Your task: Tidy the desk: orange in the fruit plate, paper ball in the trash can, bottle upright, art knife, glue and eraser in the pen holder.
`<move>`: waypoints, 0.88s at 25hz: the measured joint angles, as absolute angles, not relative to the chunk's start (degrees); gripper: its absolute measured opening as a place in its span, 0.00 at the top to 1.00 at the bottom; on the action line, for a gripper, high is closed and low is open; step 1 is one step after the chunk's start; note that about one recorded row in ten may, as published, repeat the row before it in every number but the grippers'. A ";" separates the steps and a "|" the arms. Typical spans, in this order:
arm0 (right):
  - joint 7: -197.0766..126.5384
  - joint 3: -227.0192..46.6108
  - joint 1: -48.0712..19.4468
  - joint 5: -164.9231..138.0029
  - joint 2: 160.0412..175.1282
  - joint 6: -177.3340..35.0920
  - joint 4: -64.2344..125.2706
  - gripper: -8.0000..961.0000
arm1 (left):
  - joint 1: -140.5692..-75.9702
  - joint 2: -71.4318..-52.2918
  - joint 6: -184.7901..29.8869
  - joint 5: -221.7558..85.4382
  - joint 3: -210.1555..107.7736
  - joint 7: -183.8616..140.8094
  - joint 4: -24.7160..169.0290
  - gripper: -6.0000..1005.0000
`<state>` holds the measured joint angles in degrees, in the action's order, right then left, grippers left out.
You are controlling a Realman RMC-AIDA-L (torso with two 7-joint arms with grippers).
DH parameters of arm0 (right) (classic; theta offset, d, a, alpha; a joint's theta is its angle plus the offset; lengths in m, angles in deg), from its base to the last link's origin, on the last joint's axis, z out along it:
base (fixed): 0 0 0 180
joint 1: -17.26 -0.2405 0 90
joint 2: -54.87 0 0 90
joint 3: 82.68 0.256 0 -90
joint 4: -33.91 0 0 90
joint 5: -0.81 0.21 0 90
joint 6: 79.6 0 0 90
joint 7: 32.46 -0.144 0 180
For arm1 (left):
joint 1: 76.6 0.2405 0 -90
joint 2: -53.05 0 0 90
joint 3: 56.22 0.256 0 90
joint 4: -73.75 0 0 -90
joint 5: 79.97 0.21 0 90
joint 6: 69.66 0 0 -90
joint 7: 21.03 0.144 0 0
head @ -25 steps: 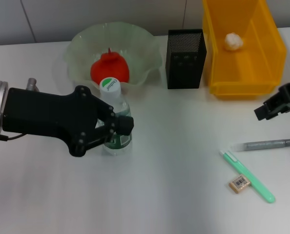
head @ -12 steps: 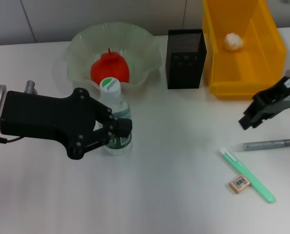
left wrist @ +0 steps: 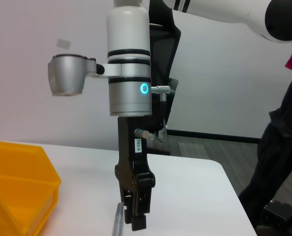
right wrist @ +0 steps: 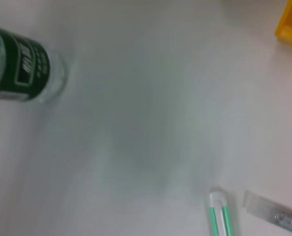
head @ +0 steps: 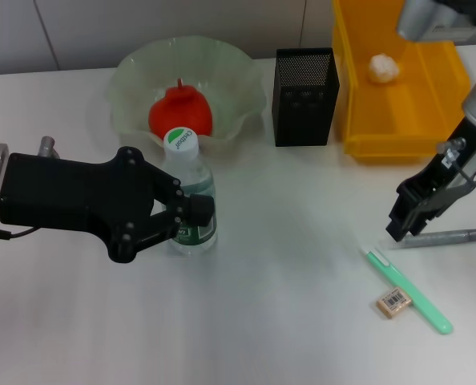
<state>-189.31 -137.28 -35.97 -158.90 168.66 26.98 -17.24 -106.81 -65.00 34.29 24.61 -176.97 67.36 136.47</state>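
Left gripper (head: 191, 210): fingers shut on nothing, by the bottle (head: 187, 192); bottle upright on the table (head: 270, 321), just in front of the fruit plate (head: 134, 72)
Right gripper (head: 405, 220): hangs over the grey pen (head: 446, 237), near the green art knife (head: 406, 290); finger gap impossible to judge
Orange (head: 180, 112): in the fruit plate
Paper ball (head: 382, 67): in the trash can (head: 430, 120)
Eraser (head: 393, 301): on the table, touching the art knife
Pen holder (head: 304, 96): between plate and can
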 joint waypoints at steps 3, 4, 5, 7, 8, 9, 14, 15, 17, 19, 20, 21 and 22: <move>-189.59 -138.44 -36.16 -159.29 168.85 26.17 -16.13 0.71 | -106.97 -65.02 34.14 24.61 -176.98 67.43 136.17 0.98; -189.59 -138.51 -36.34 -159.41 168.87 25.46 -15.23 0.71 | -107.03 -65.04 34.08 24.59 -176.98 67.48 136.13 0.98; -189.49 -138.51 -36.54 -159.56 168.87 24.82 -14.20 0.71 | -107.06 -65.06 34.06 24.58 -176.98 67.51 136.10 0.98; -188.87 -138.60 -36.96 -160.31 168.87 23.13 -12.12 0.71 | -107.19 -65.07 34.01 24.54 -176.99 67.57 135.81 0.98; -188.62 -138.77 -37.13 -160.71 168.86 22.37 -11.42 0.71 | -107.25 -65.07 34.00 24.53 -176.99 67.59 135.72 0.98; -188.02 -139.61 -37.54 -161.23 168.88 21.01 -9.98 0.71 | -107.31 -65.07 33.96 24.53 -176.99 67.62 135.63 0.98; -187.71 -141.76 -37.86 -161.33 169.31 19.73 -9.17 0.71 | -107.34 -65.07 33.90 24.45 -176.99 67.64 135.61 0.98; -187.68 -142.34 -37.88 -161.34 169.43 19.45 -9.14 0.71 | -107.34 -65.07 33.89 24.42 -176.99 67.65 135.61 0.98; -187.58 -142.93 -37.91 -161.34 169.60 18.77 -8.92 0.71 | -107.34 -65.07 33.89 24.42 -176.99 67.65 135.61 0.98; -187.35 -143.02 -38.09 -161.25 169.70 18.20 -8.40 0.71 | -107.34 -65.07 33.89 24.42 -176.99 67.65 135.61 0.98; -187.20 -143.03 -38.20 -161.18 169.72 18.00 -8.14 0.71 | -107.34 -65.07 33.89 24.42 -176.99 67.65 135.61 0.98; -187.02 -143.03 -38.33 -161.12 169.76 17.78 -7.91 0.71 | -107.36 -65.15 33.87 24.37 -176.99 67.65 135.51 0.98; -186.87 -143.04 -38.35 -161.08 169.87 17.64 -7.75 0.71 | -107.36 -65.15 33.87 24.37 -176.99 67.65 135.51 0.98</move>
